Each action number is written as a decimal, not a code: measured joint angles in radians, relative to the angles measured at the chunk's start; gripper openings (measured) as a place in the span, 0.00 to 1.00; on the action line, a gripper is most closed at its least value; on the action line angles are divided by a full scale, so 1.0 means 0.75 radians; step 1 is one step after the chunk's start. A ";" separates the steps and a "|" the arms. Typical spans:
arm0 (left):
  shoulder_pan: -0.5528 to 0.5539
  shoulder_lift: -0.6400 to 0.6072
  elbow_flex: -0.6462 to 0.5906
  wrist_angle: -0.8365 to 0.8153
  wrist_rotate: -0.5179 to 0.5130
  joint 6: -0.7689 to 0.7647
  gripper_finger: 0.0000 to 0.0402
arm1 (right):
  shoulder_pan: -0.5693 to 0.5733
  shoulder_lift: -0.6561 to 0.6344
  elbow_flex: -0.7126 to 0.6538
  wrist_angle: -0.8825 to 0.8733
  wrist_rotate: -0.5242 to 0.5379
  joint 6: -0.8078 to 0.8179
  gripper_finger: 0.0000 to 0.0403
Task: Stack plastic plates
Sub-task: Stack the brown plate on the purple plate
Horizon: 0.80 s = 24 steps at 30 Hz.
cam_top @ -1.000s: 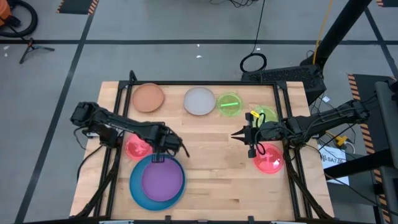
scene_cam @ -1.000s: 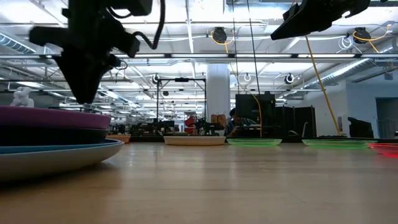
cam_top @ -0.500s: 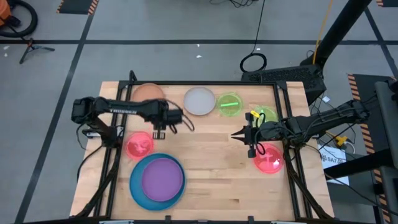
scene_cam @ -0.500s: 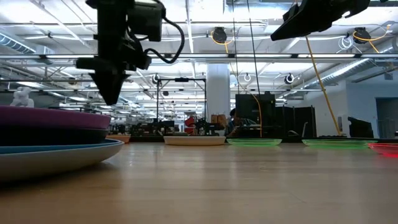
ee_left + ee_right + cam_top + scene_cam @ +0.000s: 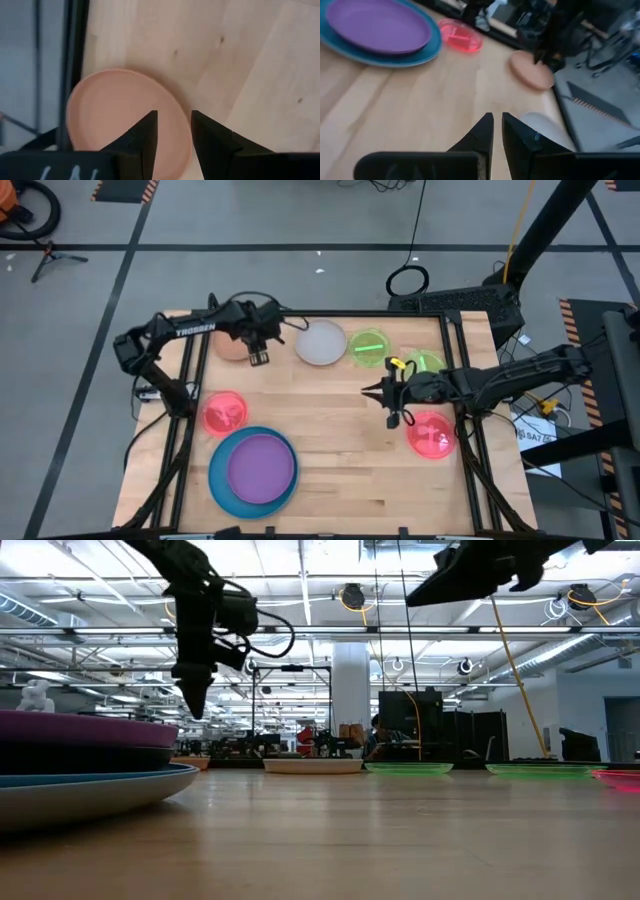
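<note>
A purple plate (image 5: 262, 465) lies on a large blue plate (image 5: 222, 485) at the near left; the low view shows a dark layer (image 5: 80, 758) between them. An orange-brown plate (image 5: 230, 345) lies flat at the far left. My left gripper (image 5: 258, 356) hangs open above its right rim (image 5: 180, 135), fingers pointing down, touching nothing. A whitish plate (image 5: 320, 342), two green plates (image 5: 368, 347) (image 5: 428, 363) and two pink plates (image 5: 223, 412) (image 5: 432, 435) lie singly on the table. My right gripper (image 5: 370, 391) is shut and empty, held above mid-table.
Black frame rails (image 5: 180, 395) run along the table's left and right sides. The bare wooden table top (image 5: 340, 450) between the plates is free room. My right arm (image 5: 480, 380) reaches in over the right-hand green and pink plates.
My left gripper has risen from over the purple plate and gone toward the table's far edge, ending above the orange-brown plate's rim, empty. My right gripper has shifted a little toward the table's left. No plate has moved.
</note>
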 joint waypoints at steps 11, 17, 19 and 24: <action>0.223 0.000 0.000 0.060 0.277 0.099 0.31 | -0.126 -0.139 0.000 0.030 -0.001 -0.106 0.08; 0.286 0.000 0.000 0.071 0.392 0.170 0.31 | -0.156 -0.176 0.000 0.030 -0.002 -0.110 0.08; 0.297 0.000 0.000 0.081 0.422 0.174 0.31 | -0.157 -0.176 0.000 0.029 -0.002 -0.109 0.08; 0.307 0.000 -0.011 0.096 0.472 0.107 0.31 | -0.157 -0.176 0.000 0.020 -0.003 -0.108 0.08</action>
